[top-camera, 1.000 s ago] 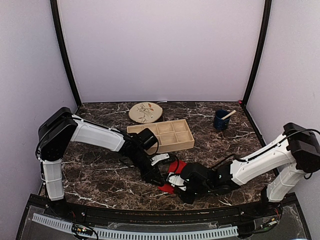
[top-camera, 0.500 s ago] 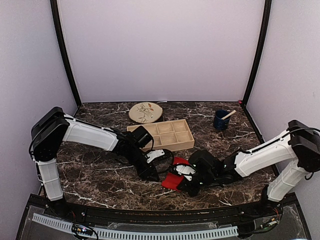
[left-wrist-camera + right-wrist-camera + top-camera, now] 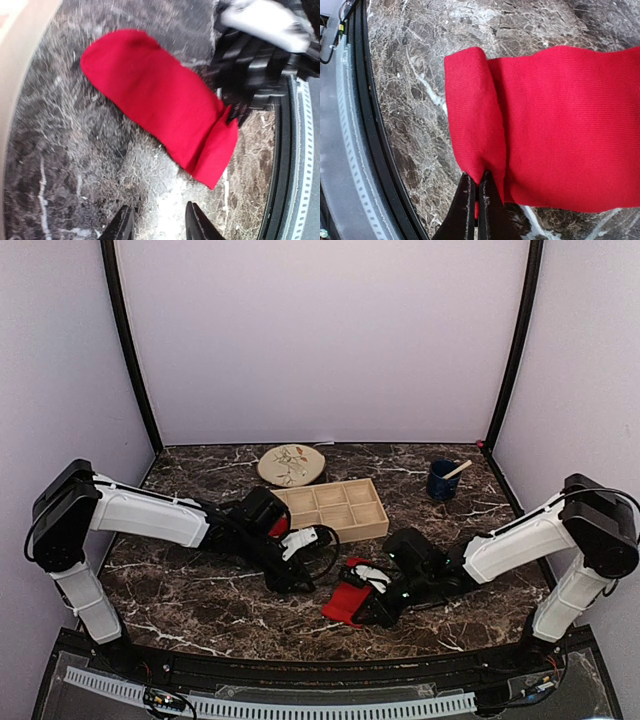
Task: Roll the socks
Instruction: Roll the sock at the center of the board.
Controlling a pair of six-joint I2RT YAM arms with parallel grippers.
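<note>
Near the front edge of the table (image 3: 190, 600), our right gripper (image 3: 476, 179) pinches the red sock's (image 3: 560, 125) folded end, close to the black rail (image 3: 375, 150). Left gripper (image 3: 157, 220) hangs beside the sock, fingers spread, holding nothing. Bare marble runs toward the wooden tray (image 3: 335, 508).

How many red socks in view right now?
2. The flat sock lies front centre, its near end folded over and pinched by the right hand. The second sock is a red lump at the left end of the wooden tray, partly hidden behind the left arm.
</note>
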